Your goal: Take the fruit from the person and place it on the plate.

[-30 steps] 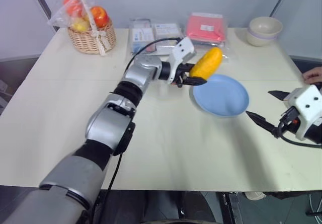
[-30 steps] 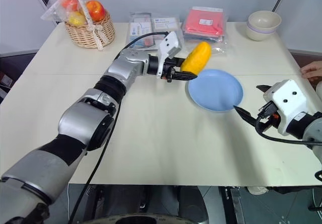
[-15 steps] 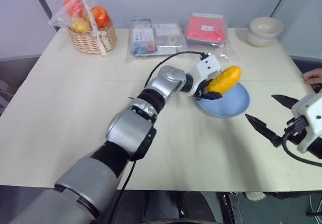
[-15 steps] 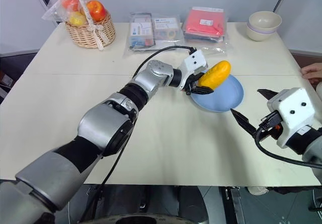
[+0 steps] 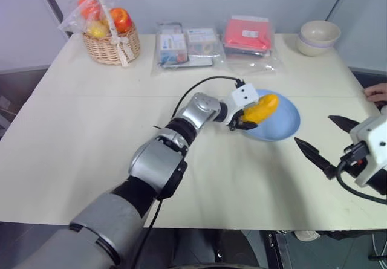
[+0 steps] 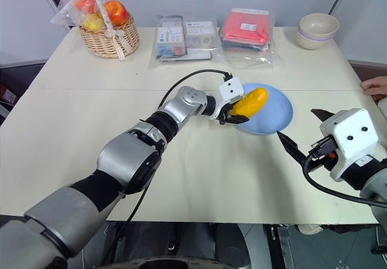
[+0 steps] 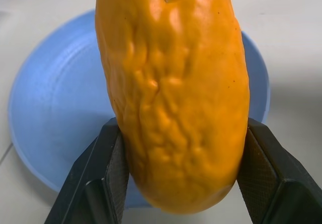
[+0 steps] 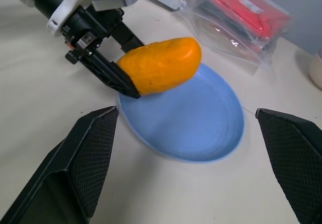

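A yellow-orange oblong wrinkled fruit point(image 7: 176, 93) sits between black cross-hatched end effector pads point(image 7: 116, 166) over a matte light-blue round plate point(image 5: 284, 123). The tabletop point(image 5: 72, 136) is pale cream. A tan woven wicker basket point(image 5: 110, 44) holds red-orange fruits.

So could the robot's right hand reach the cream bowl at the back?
Probably yes. The right gripper is open and empty, and bare table lies between it and the cream bowl, though it's a long stretch.
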`<state>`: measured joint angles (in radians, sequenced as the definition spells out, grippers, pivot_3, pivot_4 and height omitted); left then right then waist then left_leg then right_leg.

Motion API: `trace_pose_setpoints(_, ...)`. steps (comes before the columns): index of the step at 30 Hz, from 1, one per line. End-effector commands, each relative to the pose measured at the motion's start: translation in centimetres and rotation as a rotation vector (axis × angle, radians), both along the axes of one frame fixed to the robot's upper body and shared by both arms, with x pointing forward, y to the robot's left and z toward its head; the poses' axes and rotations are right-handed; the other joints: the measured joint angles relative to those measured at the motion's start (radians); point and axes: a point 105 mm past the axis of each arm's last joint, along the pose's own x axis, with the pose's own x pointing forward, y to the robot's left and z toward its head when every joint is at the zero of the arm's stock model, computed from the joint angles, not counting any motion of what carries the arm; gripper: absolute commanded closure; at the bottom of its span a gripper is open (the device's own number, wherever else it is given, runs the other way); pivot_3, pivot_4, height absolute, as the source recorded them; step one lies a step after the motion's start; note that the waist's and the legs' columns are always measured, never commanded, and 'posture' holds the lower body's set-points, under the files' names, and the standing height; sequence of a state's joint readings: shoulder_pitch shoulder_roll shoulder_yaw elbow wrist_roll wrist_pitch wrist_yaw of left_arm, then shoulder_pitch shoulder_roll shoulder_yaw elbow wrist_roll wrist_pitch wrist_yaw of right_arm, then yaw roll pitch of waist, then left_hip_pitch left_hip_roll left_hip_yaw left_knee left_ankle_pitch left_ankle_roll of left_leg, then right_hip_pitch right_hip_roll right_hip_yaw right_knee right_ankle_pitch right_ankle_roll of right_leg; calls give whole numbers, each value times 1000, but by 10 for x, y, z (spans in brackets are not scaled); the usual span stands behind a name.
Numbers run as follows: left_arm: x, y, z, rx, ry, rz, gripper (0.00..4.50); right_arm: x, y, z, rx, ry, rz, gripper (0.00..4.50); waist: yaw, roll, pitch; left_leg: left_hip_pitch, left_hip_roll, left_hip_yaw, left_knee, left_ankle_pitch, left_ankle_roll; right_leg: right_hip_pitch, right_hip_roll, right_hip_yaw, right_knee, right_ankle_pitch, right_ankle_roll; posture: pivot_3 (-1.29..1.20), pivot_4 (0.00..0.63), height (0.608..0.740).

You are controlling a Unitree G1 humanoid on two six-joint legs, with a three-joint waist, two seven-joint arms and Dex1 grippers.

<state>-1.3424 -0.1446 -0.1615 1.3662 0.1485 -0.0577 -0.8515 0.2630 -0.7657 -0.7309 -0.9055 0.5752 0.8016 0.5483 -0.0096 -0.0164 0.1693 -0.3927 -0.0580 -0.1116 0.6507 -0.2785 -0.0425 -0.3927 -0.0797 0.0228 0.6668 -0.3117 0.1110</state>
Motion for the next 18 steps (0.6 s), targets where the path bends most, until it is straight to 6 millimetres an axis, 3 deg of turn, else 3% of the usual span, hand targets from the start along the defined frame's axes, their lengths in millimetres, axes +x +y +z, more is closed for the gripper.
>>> trace_pose_setpoints(1,-1,-5,8,-25,-30,-15,351,-5,5,9,-18,-47,0,0,0,0,0,0,0,0,0,0,0,0,0,0,0,0,0,0,150,740)
trace_pose_setpoints(2,-1,-5,7,-22,-30,-15,132,-5,4,9,-17,-49,-3,0,0,0,0,0,0,0,0,0,0,0,0,0,0,0,0,0,150,740)
trace_pose_setpoints(8,1,-5,8,-29,-55,4,132,-7,4,9,-15,-52,-15,0,0,0,0,0,0,0,0,0,0,0,0,0,0,0,0,0,150,740)
trace_pose_setpoints(13,8,-3,37,-146,-57,25,132,-7,6,9,-12,-52,-15,0,-1,0,0,0,0,0,0,0,0,0,0,0,1,0,0,0,150,740)
trace_pose_setpoints(18,18,28,71,-287,-27,-7,132,-5,6,9,-12,-49,-6,0,-5,0,0,0,0,0,0,0,0,0,0,0,1,0,0,0,150,740)
